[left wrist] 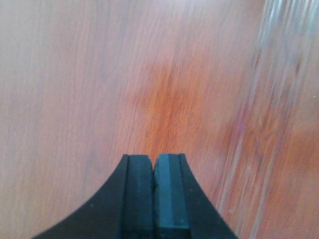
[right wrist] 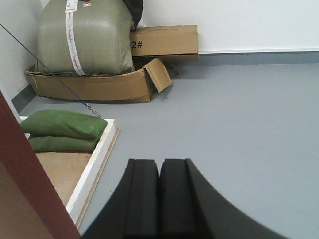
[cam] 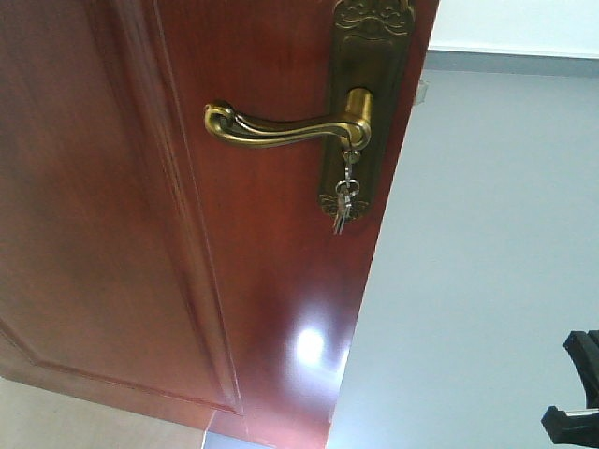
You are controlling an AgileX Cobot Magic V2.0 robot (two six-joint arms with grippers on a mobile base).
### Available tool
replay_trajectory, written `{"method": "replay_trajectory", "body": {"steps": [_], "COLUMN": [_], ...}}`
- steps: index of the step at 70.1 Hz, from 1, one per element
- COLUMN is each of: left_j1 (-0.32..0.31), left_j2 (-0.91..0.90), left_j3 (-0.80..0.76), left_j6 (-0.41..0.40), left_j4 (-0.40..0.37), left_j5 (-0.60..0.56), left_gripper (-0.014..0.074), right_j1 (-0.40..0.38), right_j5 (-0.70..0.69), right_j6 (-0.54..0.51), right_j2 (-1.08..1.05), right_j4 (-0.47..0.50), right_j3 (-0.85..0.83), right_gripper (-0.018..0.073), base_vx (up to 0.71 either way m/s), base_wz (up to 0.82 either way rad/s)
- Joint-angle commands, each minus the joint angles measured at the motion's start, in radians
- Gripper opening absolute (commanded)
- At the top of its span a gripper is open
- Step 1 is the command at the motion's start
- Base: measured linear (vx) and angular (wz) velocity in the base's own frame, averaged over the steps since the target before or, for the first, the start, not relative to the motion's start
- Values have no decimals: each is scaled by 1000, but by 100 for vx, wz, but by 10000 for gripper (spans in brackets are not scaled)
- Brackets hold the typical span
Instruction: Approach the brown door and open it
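The brown door (cam: 140, 215) fills the left of the front view, swung ajar, with grey floor showing past its free edge. Its brass lever handle (cam: 281, 126) sits on a brass plate (cam: 360, 103), and keys (cam: 343, 201) hang from the lock below. My left gripper (left wrist: 153, 162) is shut and empty, close against the door's wood panel (left wrist: 149, 74). My right gripper (right wrist: 160, 167) is shut and empty, pointing over the grey floor past the door's edge (right wrist: 20, 164). A black part of the right arm (cam: 576, 393) shows at the front view's lower right.
Beyond the door lies grey floor (right wrist: 239, 119). A white-framed board (right wrist: 94, 159) with green sacks (right wrist: 62, 129) lies at left. Cardboard boxes (right wrist: 159, 42) and a large grey-green sack (right wrist: 82, 37) stand against the far wall.
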Motion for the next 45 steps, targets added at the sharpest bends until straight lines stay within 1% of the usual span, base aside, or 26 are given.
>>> {"method": "replay_trajectory", "body": {"steps": [1,45], "left_j1": [-3,-2], "left_j2": [-27,-26], "left_j3": [26,26], "left_j6": [-7,-7], "left_j4": [5,5], "left_j5": [-73,-73], "left_gripper": [17,17], "right_j1": [-1,-1], "right_j5": [-81,-81], "right_j6": [-11,-11], "right_j2": [-16,-16], "right_j4": [-5,-5], "right_j3": [2,2], "right_gripper": [0,0], "base_vx": [0,0], "base_wz": [0,0]}}
